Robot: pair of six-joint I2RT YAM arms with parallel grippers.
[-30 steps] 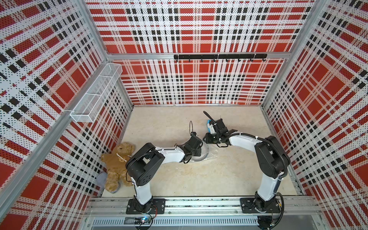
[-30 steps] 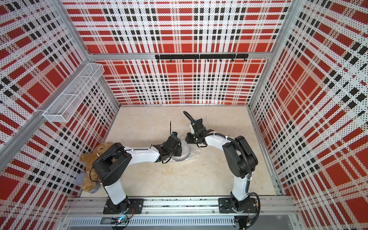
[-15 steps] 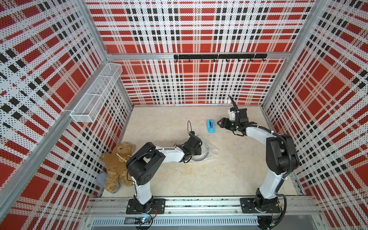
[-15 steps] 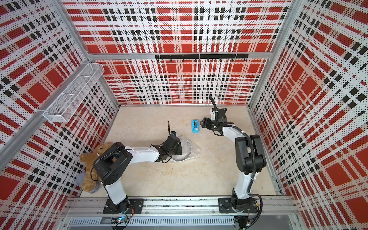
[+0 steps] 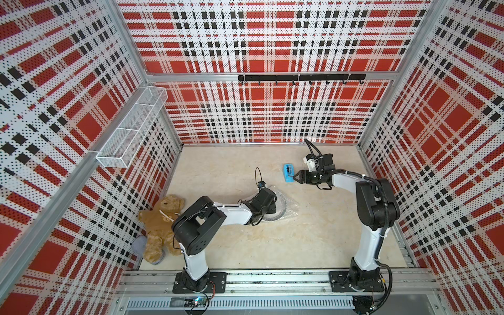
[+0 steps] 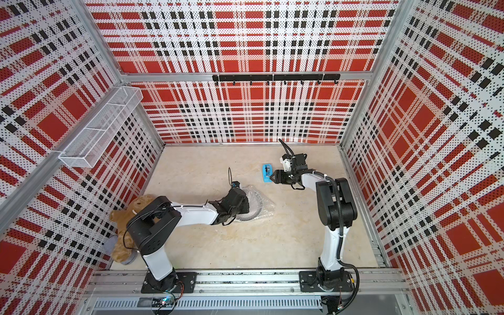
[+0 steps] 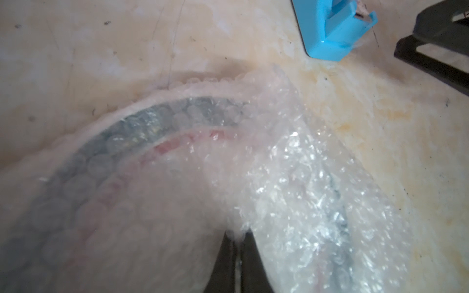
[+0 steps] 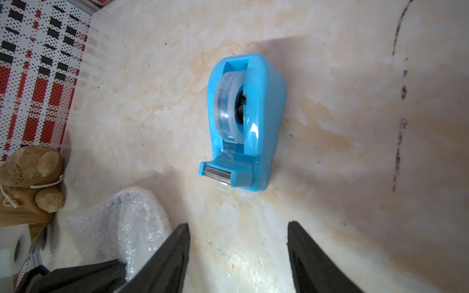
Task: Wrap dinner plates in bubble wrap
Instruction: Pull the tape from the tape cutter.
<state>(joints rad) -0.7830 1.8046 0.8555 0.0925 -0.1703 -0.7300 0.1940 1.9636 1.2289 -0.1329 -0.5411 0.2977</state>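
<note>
The dinner plate [image 5: 282,202] lies mid-table under the bubble wrap [image 5: 292,209], and its dark rim [image 7: 142,121] with a red band shows through the sheet. My left gripper [image 7: 237,234] is over the plate, shut on a bunched fold of the bubble wrap [image 7: 291,177]. In both top views its wrist hides the jaws. My right gripper [image 5: 296,177] [image 8: 238,228] is open and holds nothing. It hovers just right of a blue tape dispenser [image 5: 288,173] [image 8: 253,114], tips pointing at its cutter end.
A brown teddy bear [image 5: 161,218] lies against the left wall with a grey slipper [image 5: 139,244] beside it. A white wire basket [image 5: 131,131] hangs on the left wall, and a black hook rail [image 5: 300,77] on the back wall.
My right gripper left the plate's back right edge, swung back and to the right with its jaws opening, then came to the dispenser's right side. The left arm stayed over the plate, its jaws closing slightly more.
</note>
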